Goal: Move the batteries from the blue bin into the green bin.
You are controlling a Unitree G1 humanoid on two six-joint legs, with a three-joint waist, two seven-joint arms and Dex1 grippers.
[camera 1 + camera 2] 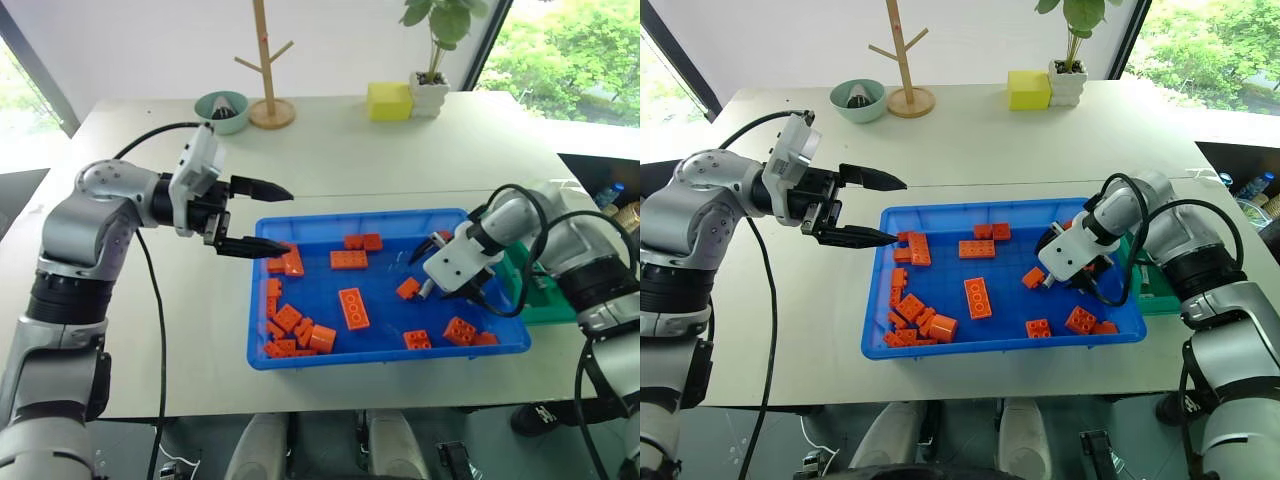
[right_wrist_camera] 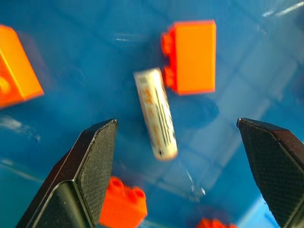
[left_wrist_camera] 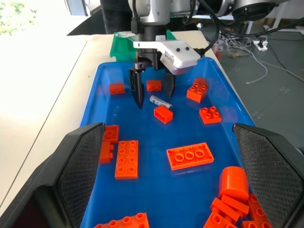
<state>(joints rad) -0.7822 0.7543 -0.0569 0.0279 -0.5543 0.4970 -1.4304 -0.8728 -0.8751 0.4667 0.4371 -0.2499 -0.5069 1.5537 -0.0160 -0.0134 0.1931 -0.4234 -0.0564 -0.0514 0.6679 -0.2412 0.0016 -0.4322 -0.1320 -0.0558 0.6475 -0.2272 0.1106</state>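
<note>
Left gripper (image 1: pixel 257 217): two black tapered fingers spread wide, empty, held level above the left rim of the tray, pointing across it.

Large shallow bright blue plastic bin (image 1: pixel 262 355): rectangular, rolled rim, smooth glossy floor; sits on the pale matt worktop (image 1: pixel 330 150). Contents: scattered orange studded plastic toy bricks (image 1: pixel 353 307), hard-edged, piled thickest at the near left corner.

Battery (image 2: pixel 155 112): one small silvery-white metal cylinder, smooth, printed label along its side, lying flat on the blue floor just beside a small orange brick (image 2: pixel 190 56). In the left wrist view it lies directly under the right gripper.

Right gripper (image 1: pixel 447 275): black fingers with textured pads, spread wide, empty, pointing steeply down into the right part of the tray. The battery lies between the two fingers and ahead of them, its long axis running roughly crosswise to the line joining the fingertips, so a straight descent looks suited to pinching it across its thin width. This arm is far the nearer.

Small deep green plastic bin (image 1: pixel 540 300): sloped walls, just beside the tray's right edge, partly behind the right arm.
</note>
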